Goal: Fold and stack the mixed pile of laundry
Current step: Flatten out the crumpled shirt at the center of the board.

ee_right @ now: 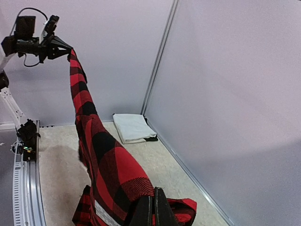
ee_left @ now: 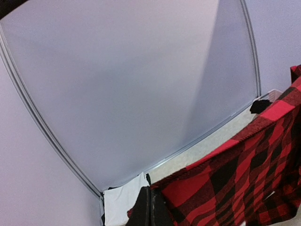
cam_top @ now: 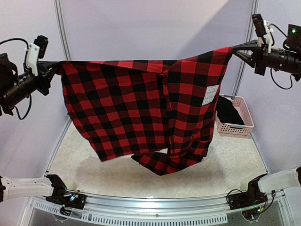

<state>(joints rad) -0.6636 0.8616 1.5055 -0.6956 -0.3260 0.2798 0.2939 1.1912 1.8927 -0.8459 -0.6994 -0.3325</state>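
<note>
Landmark: pink basket [cam_top: 244, 126], standing on the table [cam_top: 235, 165]

Position
- Red-and-black checked flannel shirt [cam_top: 141, 108] hangs in the air, spread wide like a sheet, up and to the left of the pink basket
- In the top view its nearest side edge overlaps the basket's left rim
- Cannot tell whether the lowest fold touches the table

Claws
- Left gripper [cam_top: 55, 69]: closed, pinching the top corner of the shirt farthest from the basket
- Right gripper [cam_top: 237, 49]: closed, pinching the top corner above the basket
- Each wrist view shows the fingers shut together with checked cloth caught between them

Handling (judgement)
- Soft and limp, with no stiffness: the lower part bunches and curls under on the basket side
- Probably light to middling in weight, since the top edge runs nearly straight between the two pinches
- Flannel weave should give good friction; not slippery and not fragile
- Best holds are corners and seamed edges, where the cloth is doubled; a mid-panel pinch would only raise a tent

Other laundry
- Folded white cloth [ee_right: 134, 127] lies on the table at the other end from the basket, by the wall corner
- Dark garment [cam_top: 229, 113] sits inside the basket

Writing
- Grey patch [cam_top: 210, 95] on the shirt panel nearest the basket carries pale letters in three short rows, too small to read with certainty
- No other label or brand visible
</note>
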